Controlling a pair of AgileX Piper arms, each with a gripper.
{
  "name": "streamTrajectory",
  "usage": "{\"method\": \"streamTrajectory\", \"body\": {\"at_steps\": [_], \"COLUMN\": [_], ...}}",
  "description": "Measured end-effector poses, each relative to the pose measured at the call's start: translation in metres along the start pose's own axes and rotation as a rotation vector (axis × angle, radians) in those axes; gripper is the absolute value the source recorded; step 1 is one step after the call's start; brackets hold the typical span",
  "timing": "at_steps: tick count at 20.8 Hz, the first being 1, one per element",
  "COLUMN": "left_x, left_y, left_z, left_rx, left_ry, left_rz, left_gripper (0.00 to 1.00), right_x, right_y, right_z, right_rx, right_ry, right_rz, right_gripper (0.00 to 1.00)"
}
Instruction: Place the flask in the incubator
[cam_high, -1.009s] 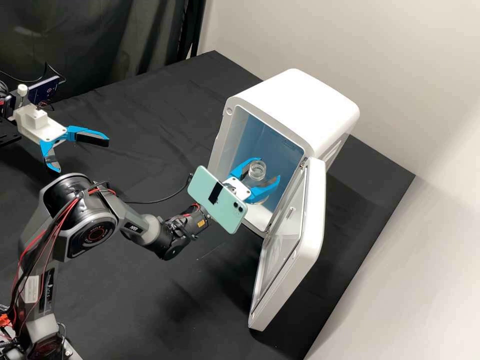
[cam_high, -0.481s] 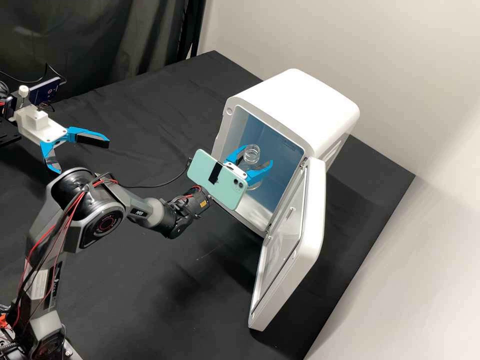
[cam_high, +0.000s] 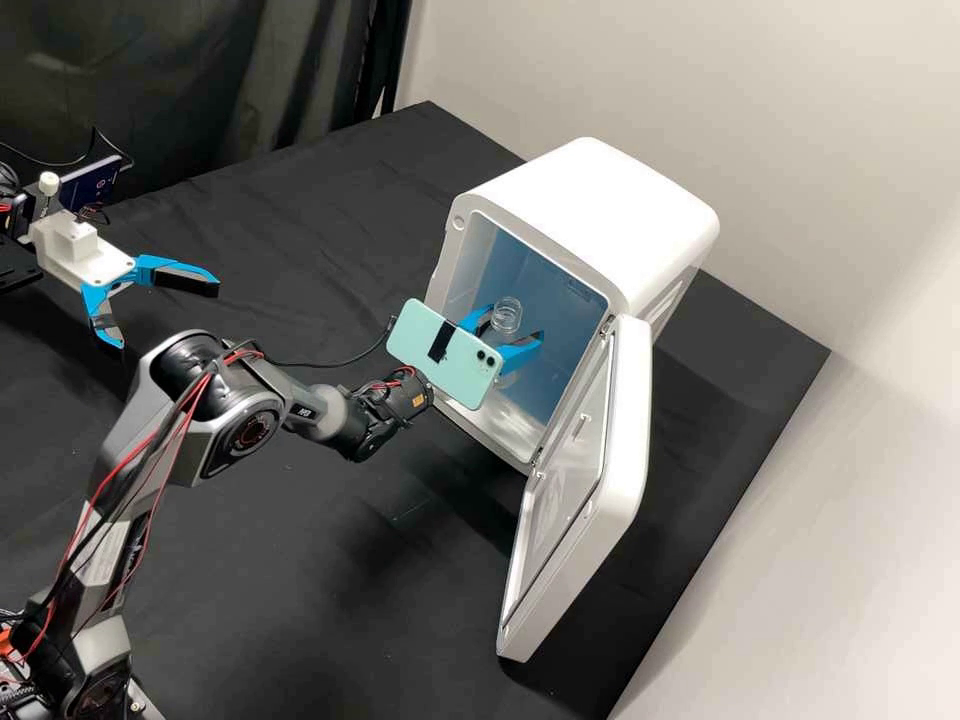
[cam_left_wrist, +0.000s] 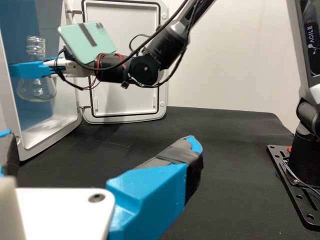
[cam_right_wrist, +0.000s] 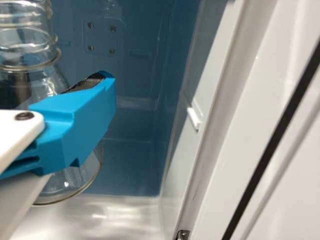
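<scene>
One flask (cam_high: 507, 315), gripped below the neck by the right gripper (cam_high: 503, 338), hanging inside the open incubator (cam_high: 600, 210), seemingly above its floor. Released from here, likely to drop and topple; pushed deeper, liable to knock the incubator's back beyond the right gripper.

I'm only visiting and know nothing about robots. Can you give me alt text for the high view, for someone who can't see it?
The right arm's fingers hold a clear glass flask inside a white incubator with a blue interior, its door wide open, on a black bench. The left arm's fingers are spread open, well off to one side above the bench.
</scene>
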Motion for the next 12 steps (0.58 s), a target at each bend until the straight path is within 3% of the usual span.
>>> {"method": "streamTrajectory", "body": {"at_steps": [3,6,12], "left_x": [0.0,0.0,0.0], "left_y": [0.0,0.0,0.0], "left_z": [0.0,0.0,0.0], "left_rx": [0.0,0.0,0.0], "left_ry": [0.0,0.0,0.0], "left_rz": [0.0,0.0,0.0], "left_gripper": [1.0,1.0,1.0], "right_x": [0.009,0.016,0.038], "right_y": [-0.005,-0.007,-0.007], "right_z": [0.004,0.002,-0.012], "right_rx": [-0.026,-0.025,-0.016], "right_ry": [-0.012,-0.022,-0.009], "right_rz": [-0.017,-0.036,-0.048], "right_gripper": [0.0,0.0,0.0]}}
